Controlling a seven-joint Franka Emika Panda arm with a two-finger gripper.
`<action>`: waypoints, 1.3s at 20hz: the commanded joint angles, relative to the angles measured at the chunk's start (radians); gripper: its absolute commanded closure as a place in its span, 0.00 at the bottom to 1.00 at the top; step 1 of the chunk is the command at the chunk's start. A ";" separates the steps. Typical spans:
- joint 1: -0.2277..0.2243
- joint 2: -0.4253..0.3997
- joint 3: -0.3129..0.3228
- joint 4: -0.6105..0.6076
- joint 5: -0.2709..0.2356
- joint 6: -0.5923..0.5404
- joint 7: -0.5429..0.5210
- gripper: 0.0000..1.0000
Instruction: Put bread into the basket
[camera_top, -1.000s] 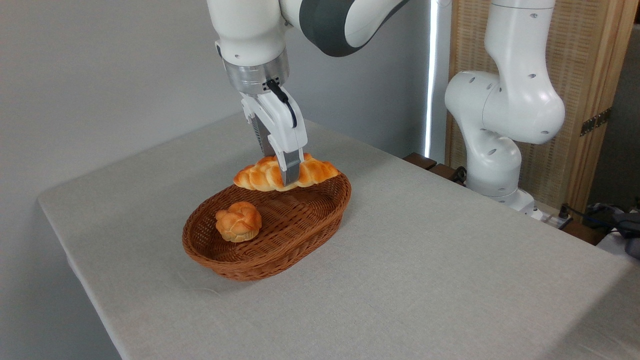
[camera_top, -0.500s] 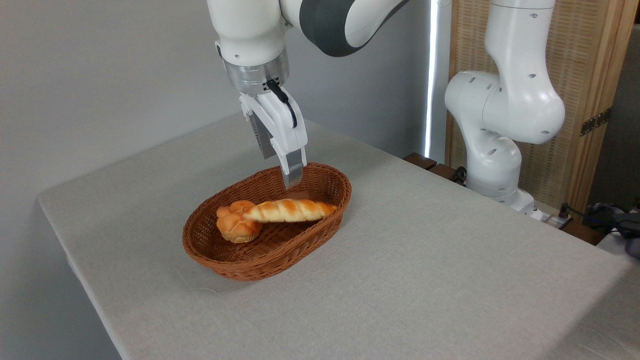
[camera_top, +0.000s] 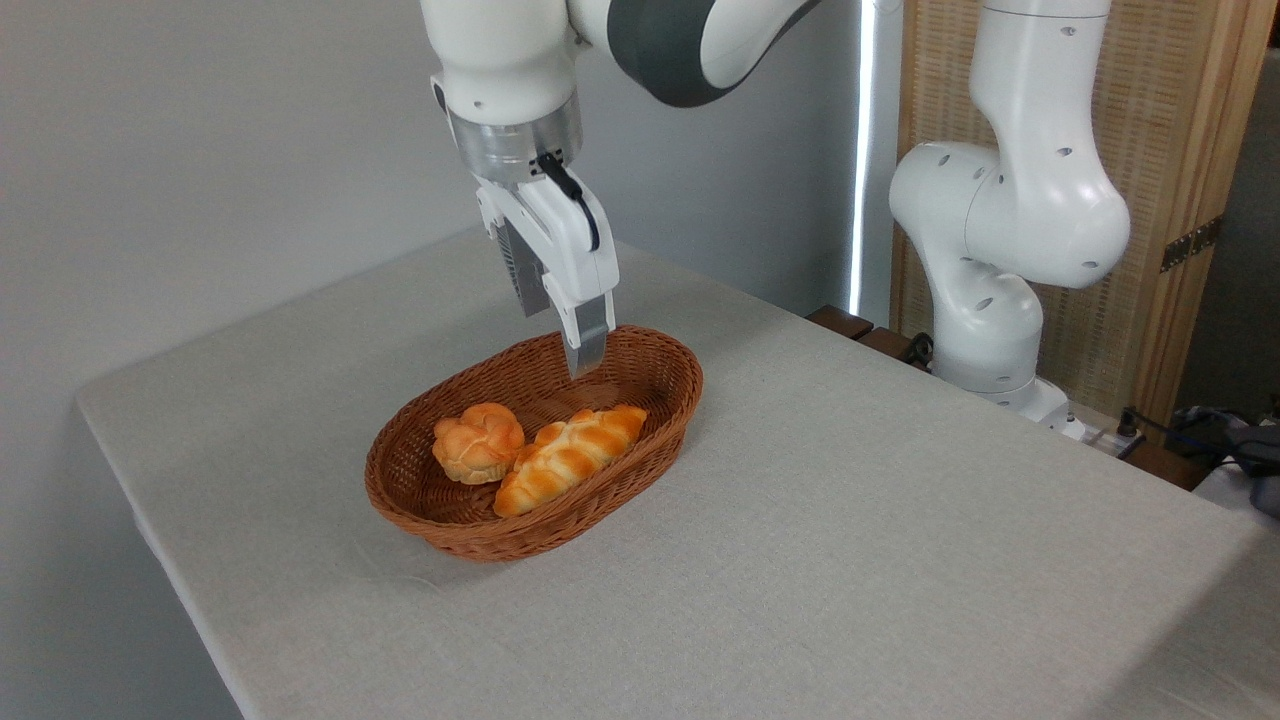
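Hand (camera_top: 584, 362): white two-finger unit on the Franka arm, upper centre of the frame, pointing down above the far end of the basket; nothing between its fingers, clear of the loaf. Only the near finger (camera_top: 588, 335) shows plainly, but the jaws stand wide apart.

Braided loaf (camera_top: 570, 458): glossy golden-orange with paler creases, lying inside the basket along its right-hand side, one end toward the far rim, the other toward the near rim.

Round knotted bun (camera_top: 478, 443): same colouring, inside the basket at left, touching or just beside the loaf.

Basket (camera_top: 455, 528): oval, reddish-brown woven wicker, low sides, centre-left of the frame, resting on the bench.

Bench (camera_top: 800, 560): covered in pale grey cloth, filling the lower frame.

Arm base (camera_top: 1000, 250): white, upper right, beyond the bench's far edge.
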 joint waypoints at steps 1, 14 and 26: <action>0.002 -0.013 0.045 0.070 0.030 -0.006 -0.016 0.00; 0.001 -0.013 0.090 0.182 0.165 -0.044 -0.184 0.00; -0.032 0.110 0.051 0.331 0.199 -0.067 -0.266 0.00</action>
